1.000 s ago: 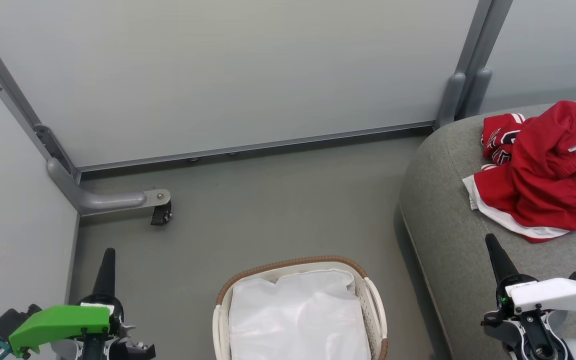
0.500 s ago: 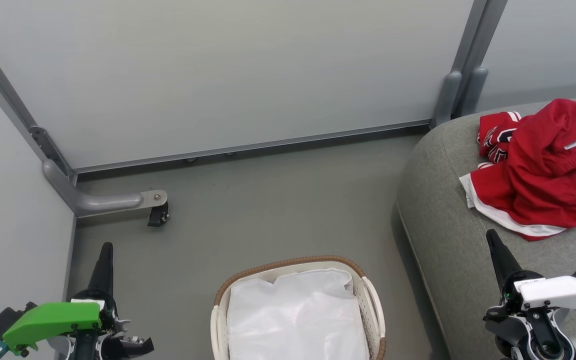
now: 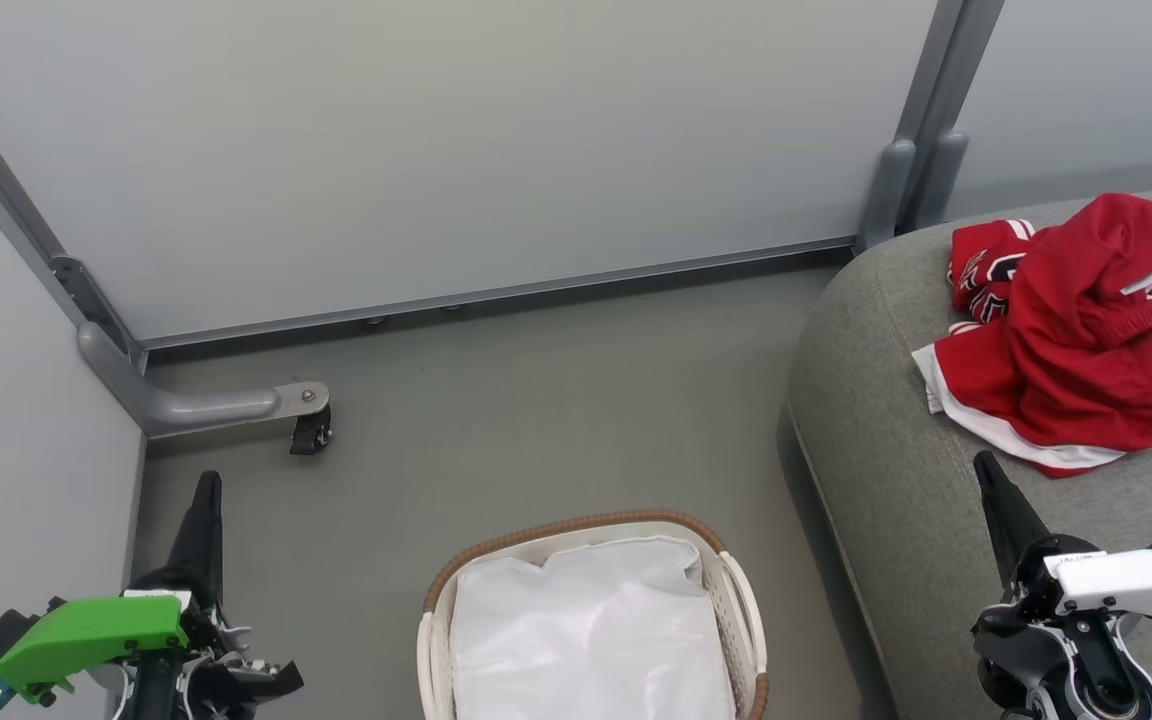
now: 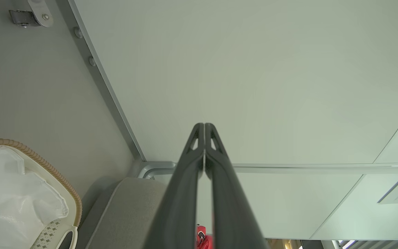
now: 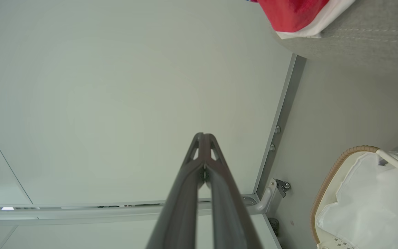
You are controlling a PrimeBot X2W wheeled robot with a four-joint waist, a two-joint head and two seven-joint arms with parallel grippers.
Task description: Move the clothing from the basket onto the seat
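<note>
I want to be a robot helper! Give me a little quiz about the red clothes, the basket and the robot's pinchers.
1. Pick one. The red clothing lies: A) on the grey seat, B) in the basket, C) on a table.
2. True or false: the left gripper and the right gripper are both shut and hold nothing.
3. Fill the gap: inside the basket there is a white ____.

Key: 1 A; 2 true; 3 liner.
</note>
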